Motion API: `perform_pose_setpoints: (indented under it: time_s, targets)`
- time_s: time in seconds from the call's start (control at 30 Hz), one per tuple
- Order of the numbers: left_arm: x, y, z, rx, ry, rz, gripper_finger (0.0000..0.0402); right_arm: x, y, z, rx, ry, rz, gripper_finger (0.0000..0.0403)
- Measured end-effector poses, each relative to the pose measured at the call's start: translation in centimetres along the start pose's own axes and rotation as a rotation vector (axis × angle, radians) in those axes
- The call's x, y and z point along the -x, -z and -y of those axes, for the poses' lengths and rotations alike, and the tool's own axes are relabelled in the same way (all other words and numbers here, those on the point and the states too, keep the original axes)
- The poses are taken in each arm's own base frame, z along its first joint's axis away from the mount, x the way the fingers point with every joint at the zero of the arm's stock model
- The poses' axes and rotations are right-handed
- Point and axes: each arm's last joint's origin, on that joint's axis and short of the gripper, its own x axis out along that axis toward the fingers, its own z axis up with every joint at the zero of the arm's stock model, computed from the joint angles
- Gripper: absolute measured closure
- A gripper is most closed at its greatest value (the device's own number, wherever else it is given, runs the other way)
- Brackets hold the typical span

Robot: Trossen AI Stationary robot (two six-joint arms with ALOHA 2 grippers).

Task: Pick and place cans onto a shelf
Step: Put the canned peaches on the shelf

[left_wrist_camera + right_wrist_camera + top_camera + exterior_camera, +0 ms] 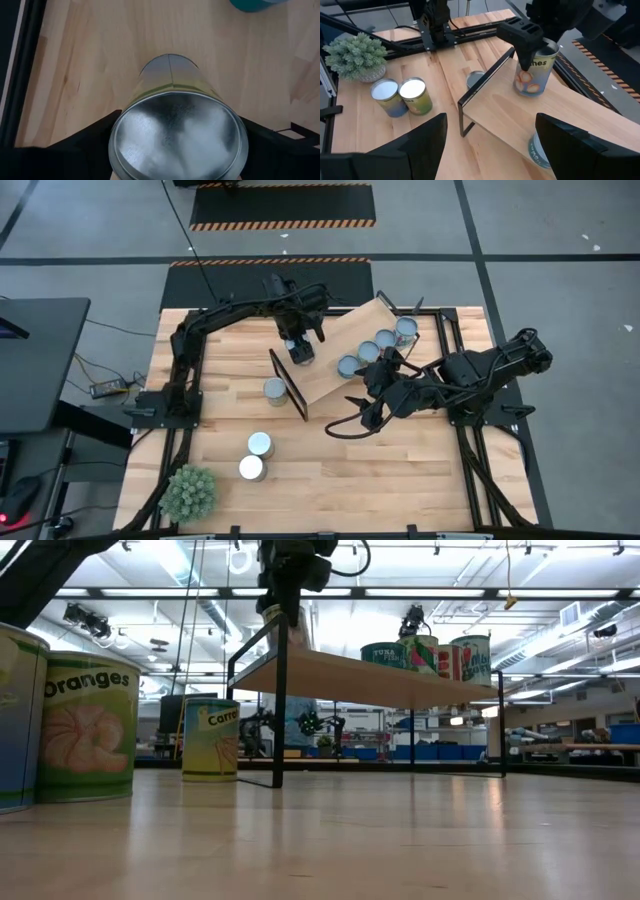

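My left gripper point(300, 348) is over the left end of the light-wood shelf point(365, 370), shut on a can with an orange-fruit label point(534, 76) and a shiny silver top point(177, 135). Several other cans point(376, 346) stand in a row on the shelf's right part; they also show in the low view point(425, 652). Three cans stand upright on the table: one by the shelf's black end frame point(275, 388) and two nearer the front point(256, 456). My right gripper point(358, 405) is open and empty in front of the shelf; its fingers spread wide in the right wrist view point(492, 137). My left gripper pinches the can's side wall just below its top rim point(116, 131) between its two fingers, one on each side. The fingers point(525, 50) come from above, pointing down. The can stands upright, its base at the shelf plank point(527, 94); whether it rests there or hangs just above, I cannot tell.
A spiky green plant point(188, 492) stands at the table's front left corner. The shelf's black end frame point(288, 385) stands between the held can and the nearest table can. Bare wood point(400, 470) lies at the table's front right.
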Motion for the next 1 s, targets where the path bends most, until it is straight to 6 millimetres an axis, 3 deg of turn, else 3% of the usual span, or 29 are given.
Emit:
perform_pose_setpoints:
  time_s: [0.27,1.0]
  targets:
    - [-0.1,-0.4,0.4,-0.012,0.007,0.037,0.0049,0.0,0.0,0.0,-0.002,-0.001,0.002,0.0093]
    - [0.2,-1.8,1.3,-0.038,0.007,0.197,0.0045,0.0,0.0,0.0,0.025,-0.002,0.002,0.0093]
